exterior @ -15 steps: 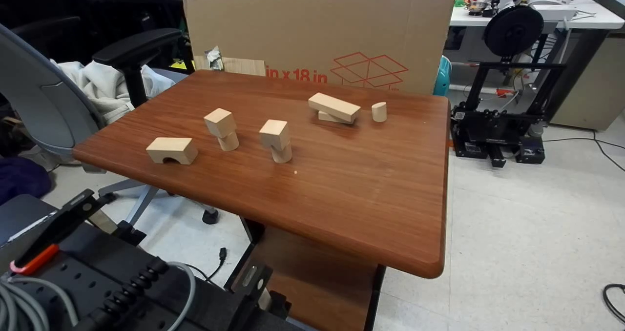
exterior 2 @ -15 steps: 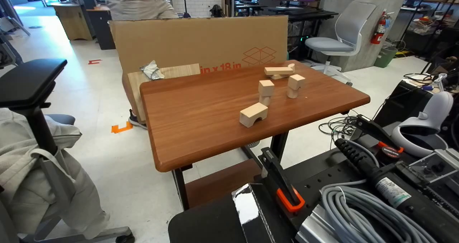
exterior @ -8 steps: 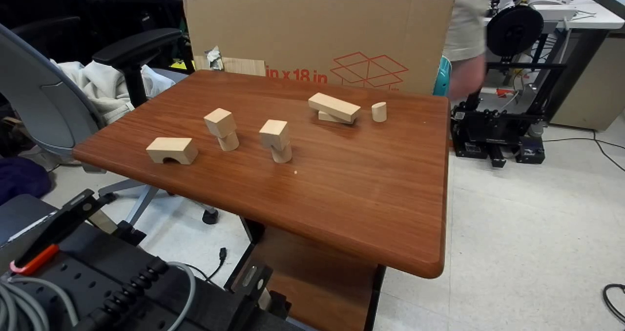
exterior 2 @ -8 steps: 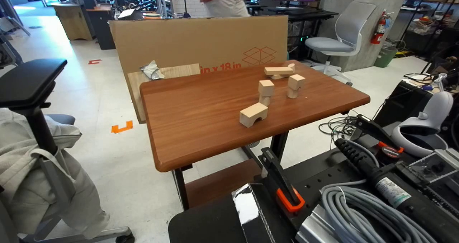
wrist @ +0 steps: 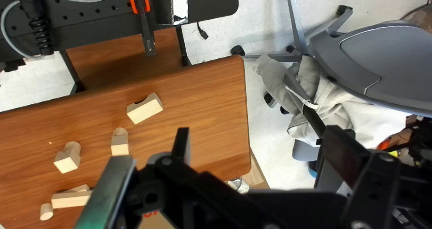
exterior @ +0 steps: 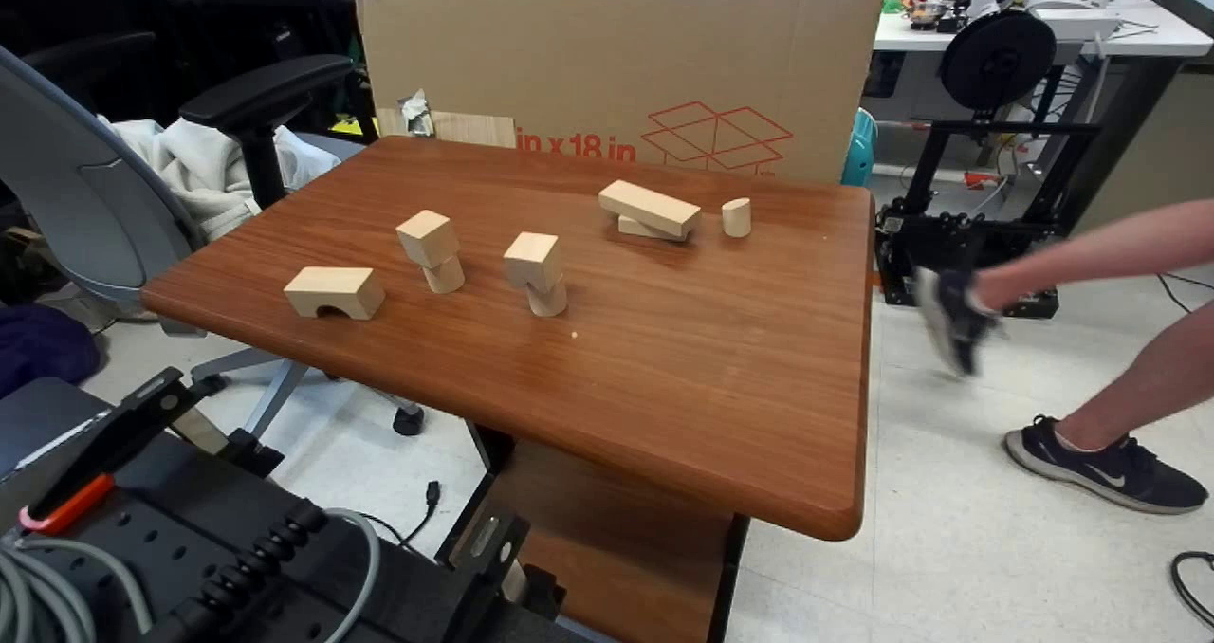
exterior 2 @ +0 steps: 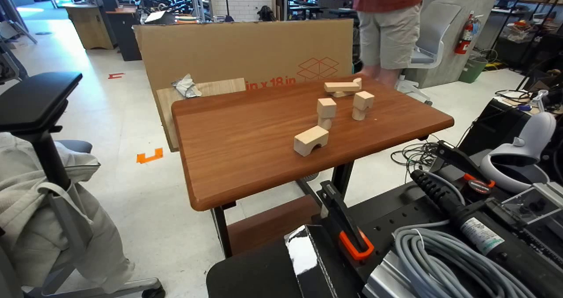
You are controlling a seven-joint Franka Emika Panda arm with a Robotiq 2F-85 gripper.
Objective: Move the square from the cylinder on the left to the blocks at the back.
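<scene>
The square (exterior: pixel 427 237), a pale wooden cube, rests on top of the short round cylinder (exterior: pixel 444 276) on the left. The same stack shows in an exterior view, square (exterior 2: pixel 326 108) over cylinder (exterior 2: pixel 324 123), and in the wrist view, square (wrist: pixel 119 145) and cylinder (wrist: pixel 120 131). The blocks at the back are a long flat bar (exterior: pixel 650 207) lying across a lower flat piece (exterior: pixel 649 230); the bar also shows in an exterior view (exterior 2: pixel 341 87) and the wrist view (wrist: pixel 71 199). My gripper (wrist: pixel 258 131) is wide open and empty, well above the table; it is outside both exterior views.
A similar cube (exterior: pixel 534 261) sits on another cylinder (exterior: pixel 547 299). An arch block (exterior: pixel 335 292) lies near the front edge. A slant-topped cylinder (exterior: pixel 736 218) stands beside the bar. A cardboard sheet (exterior: pixel 607 64) stands behind the table. A person (exterior 2: pixel 387 34) is near the table.
The person has walked from behind the cardboard around to the table's side; their legs now show at the right of an exterior view. The wooden pieces have not moved.
</scene>
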